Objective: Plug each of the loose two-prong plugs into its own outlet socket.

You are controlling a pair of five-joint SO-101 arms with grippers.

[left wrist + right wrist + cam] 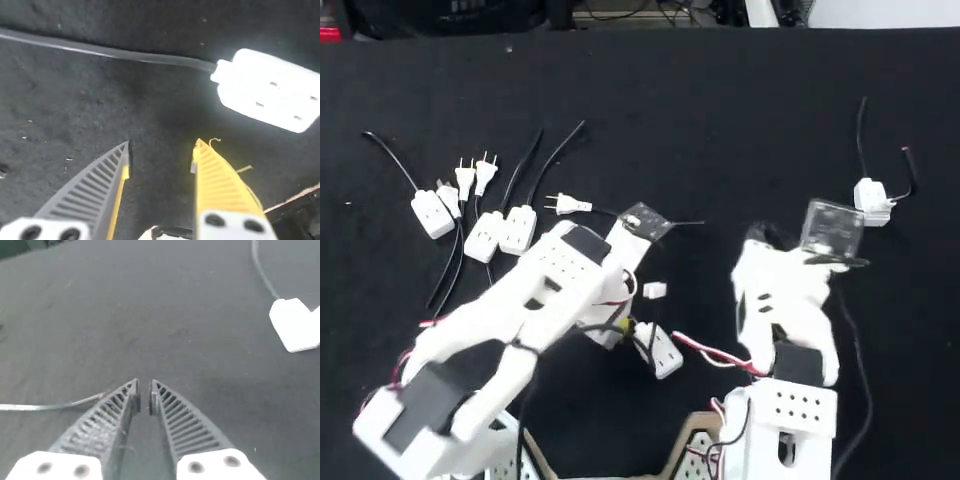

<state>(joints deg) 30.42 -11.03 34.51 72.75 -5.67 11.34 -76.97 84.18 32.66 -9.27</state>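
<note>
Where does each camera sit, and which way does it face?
High view: fixed overhead, looking down on the black table, left arm and right arm.
Left wrist view: on that arm, facing a white socket past the open left pincer.
Right wrist view: facing a corded white block past the shut right pincer.
Shared: high view shows that block too.

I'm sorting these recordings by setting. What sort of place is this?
Likely a robotics lab bench rather than a home: a left arm and a right arm stand side by side at a black-covered table, with outlet sockets and loose two-prong plugs laid out.
</note>
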